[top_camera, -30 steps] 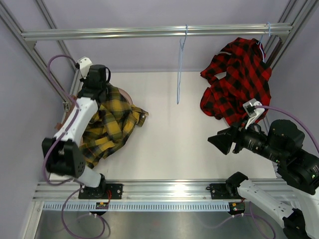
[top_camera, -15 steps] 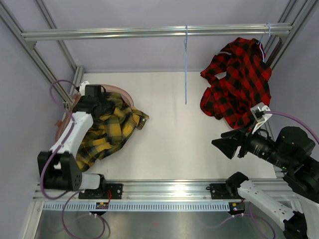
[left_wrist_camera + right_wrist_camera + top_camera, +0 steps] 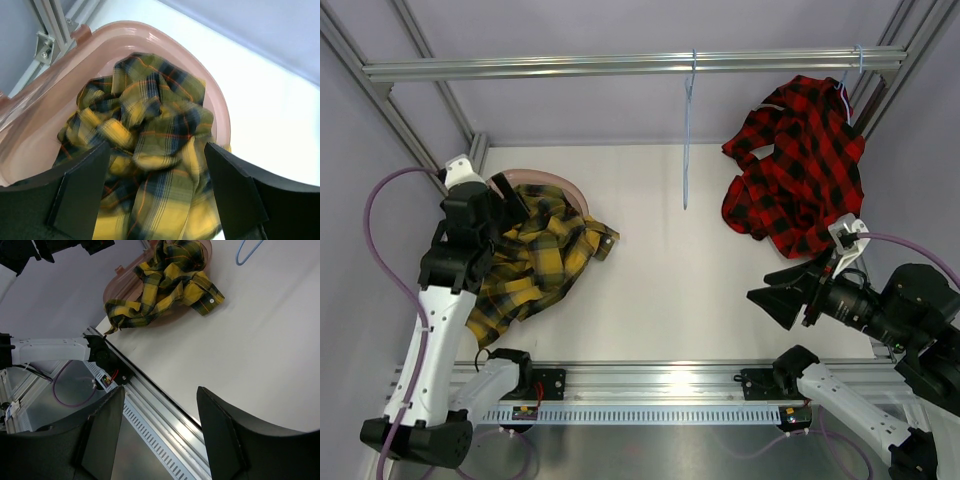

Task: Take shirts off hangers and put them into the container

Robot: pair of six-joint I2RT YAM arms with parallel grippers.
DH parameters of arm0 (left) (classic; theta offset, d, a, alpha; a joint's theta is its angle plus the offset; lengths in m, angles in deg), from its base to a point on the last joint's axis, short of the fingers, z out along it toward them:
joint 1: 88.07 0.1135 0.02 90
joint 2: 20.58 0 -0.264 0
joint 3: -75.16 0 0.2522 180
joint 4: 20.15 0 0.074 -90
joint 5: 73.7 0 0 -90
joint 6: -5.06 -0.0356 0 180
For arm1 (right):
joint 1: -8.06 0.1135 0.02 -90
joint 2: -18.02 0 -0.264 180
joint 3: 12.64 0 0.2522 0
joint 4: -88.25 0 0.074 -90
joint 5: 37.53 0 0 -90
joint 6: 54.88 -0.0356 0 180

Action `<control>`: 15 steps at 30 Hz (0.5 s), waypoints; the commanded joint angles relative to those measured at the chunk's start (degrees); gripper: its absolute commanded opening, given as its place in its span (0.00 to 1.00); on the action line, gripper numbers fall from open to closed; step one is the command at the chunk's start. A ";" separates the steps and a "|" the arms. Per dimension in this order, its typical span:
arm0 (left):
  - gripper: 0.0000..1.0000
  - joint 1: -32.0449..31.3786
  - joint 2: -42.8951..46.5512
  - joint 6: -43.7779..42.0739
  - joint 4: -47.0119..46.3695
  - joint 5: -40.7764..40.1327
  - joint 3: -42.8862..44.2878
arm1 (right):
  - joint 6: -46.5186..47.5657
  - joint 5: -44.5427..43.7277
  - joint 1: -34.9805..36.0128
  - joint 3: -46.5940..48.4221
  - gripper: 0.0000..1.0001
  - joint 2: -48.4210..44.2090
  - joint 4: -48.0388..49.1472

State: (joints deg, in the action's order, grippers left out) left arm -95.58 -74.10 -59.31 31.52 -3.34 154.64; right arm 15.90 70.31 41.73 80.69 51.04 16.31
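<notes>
Your left gripper hovers, fingers spread, over the yellow-and-black plaid shirt heaped in the pink tub, and your right gripper is likewise spread and empty.

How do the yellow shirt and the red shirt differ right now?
The yellow shirt lies crumpled in the tub, part of it spilling over the rim onto the table; the red shirt hangs on a hanger from the rail. The yellow shirt has no hanger in it; the red shirt does. Both are black-checked plaid.
</notes>
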 commanded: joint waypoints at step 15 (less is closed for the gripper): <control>0.81 -0.14 6.85 -17.54 17.28 27.99 -4.37 | -1.26 2.11 -0.10 -2.67 0.69 -1.46 2.10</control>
State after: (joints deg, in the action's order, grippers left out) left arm -95.64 -67.92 -74.19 48.75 20.40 151.07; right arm 15.09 71.58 41.73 77.26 50.60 16.77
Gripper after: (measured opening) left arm 0.809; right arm 0.687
